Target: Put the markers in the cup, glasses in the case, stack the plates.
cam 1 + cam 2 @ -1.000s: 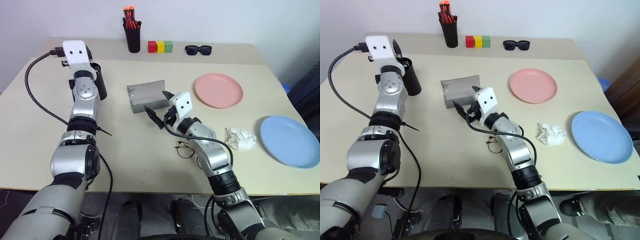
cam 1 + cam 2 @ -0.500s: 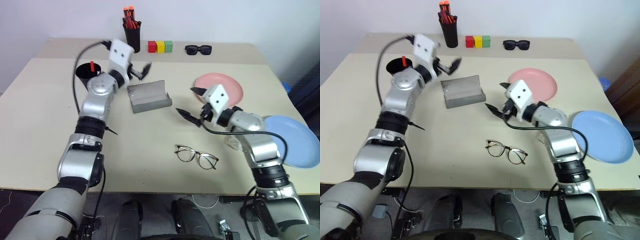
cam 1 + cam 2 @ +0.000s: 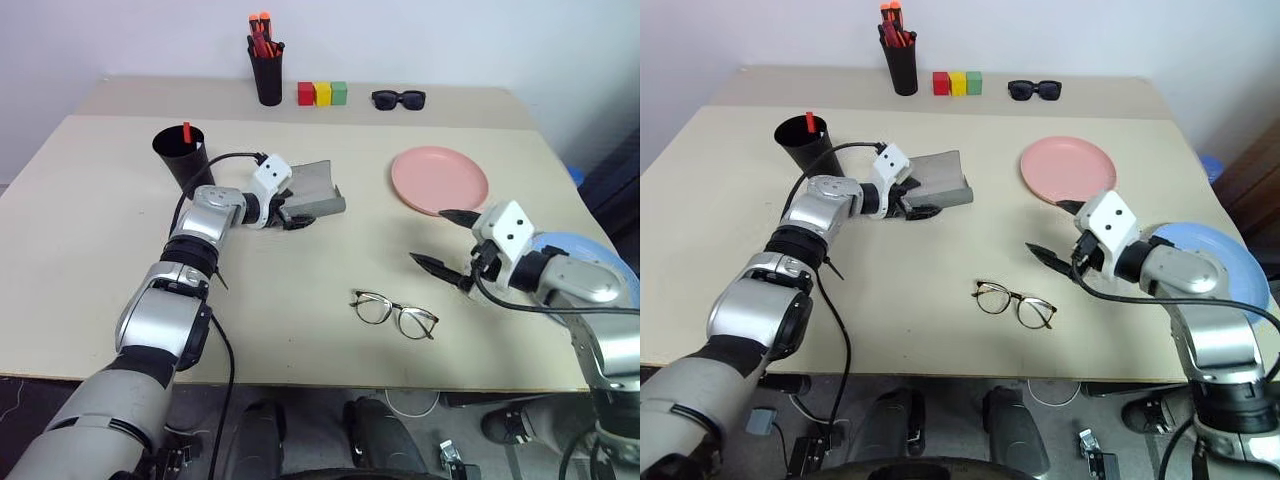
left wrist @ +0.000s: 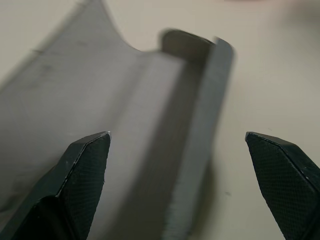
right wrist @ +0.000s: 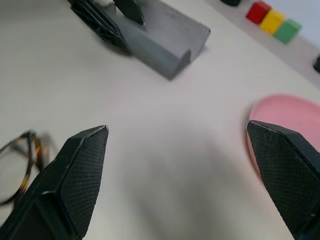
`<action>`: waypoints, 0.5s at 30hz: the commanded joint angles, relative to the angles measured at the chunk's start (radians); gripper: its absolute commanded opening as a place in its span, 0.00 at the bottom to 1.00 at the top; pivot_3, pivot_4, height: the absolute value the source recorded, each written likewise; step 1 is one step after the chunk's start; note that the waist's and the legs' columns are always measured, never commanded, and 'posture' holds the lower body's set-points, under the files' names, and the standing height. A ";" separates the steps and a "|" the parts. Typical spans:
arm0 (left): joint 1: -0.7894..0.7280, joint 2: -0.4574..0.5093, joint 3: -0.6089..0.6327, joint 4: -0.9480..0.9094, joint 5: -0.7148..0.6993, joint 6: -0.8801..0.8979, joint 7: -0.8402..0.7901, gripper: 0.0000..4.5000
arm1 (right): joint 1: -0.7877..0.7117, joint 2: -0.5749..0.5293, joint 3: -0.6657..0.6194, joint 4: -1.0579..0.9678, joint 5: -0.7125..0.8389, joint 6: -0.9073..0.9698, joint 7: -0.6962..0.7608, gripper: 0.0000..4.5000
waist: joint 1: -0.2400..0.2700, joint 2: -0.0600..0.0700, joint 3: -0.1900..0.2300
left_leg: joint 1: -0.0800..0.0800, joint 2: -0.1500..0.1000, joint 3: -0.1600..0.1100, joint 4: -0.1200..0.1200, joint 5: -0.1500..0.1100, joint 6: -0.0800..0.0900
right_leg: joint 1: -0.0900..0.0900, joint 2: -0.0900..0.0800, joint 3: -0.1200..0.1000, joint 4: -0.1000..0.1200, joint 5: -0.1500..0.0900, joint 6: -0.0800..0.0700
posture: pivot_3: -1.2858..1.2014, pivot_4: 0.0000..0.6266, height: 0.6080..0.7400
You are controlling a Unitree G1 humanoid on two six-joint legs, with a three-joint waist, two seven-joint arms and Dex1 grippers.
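In the left eye view, the left gripper sits at the near-left end of the open grey case, its black fingers spread wide and clasping nothing. The black cup stands just beyond that arm, a red-capped marker sticking out of it. The wire-framed glasses lie folded on the table near its front edge, well apart from the case. The right gripper hangs over the table between the glasses and the light blue plate, fingers parted and empty. The salmon pink plate lies apart from the blue one, farther back.

The left wrist view looks into the case's grey trough between two spread fingertips.

The right wrist view takes in the glasses' rim, the case with the left gripper at it, the pink plate and three coloured blocks.
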 commanded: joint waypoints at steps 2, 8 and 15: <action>-0.038 0.017 -0.018 0.031 0.036 -0.055 -0.071 0.99 | 0.065 -0.012 -0.065 -0.082 0.021 0.005 -0.023 1.00 | 0.001 0.000 0.000 | 0.000 0.000 0.000 0.000 0.000 0.000 | 0.000 0.000 0.000 0.000 0.000 0.000 | 0.52 0.24 0.89; -0.036 0.014 -0.007 0.056 0.044 -0.096 -0.119 0.46 | 0.119 -0.004 -0.072 -0.106 0.017 0.000 -0.051 1.00 | 0.003 0.000 0.000 | 0.000 0.000 0.000 0.000 0.000 0.000 | 0.000 0.000 0.000 0.000 0.000 0.000 | 0.52 0.24 0.89; 0.001 0.037 -0.010 0.012 0.042 -0.180 -0.189 0.01 | 0.116 0.001 -0.034 -0.104 0.006 -0.006 -0.069 1.00 | 0.002 0.000 0.000 | 0.000 0.000 0.000 0.000 0.000 0.000 | 0.000 0.000 0.000 0.000 0.000 0.000 | 0.52 0.24 0.89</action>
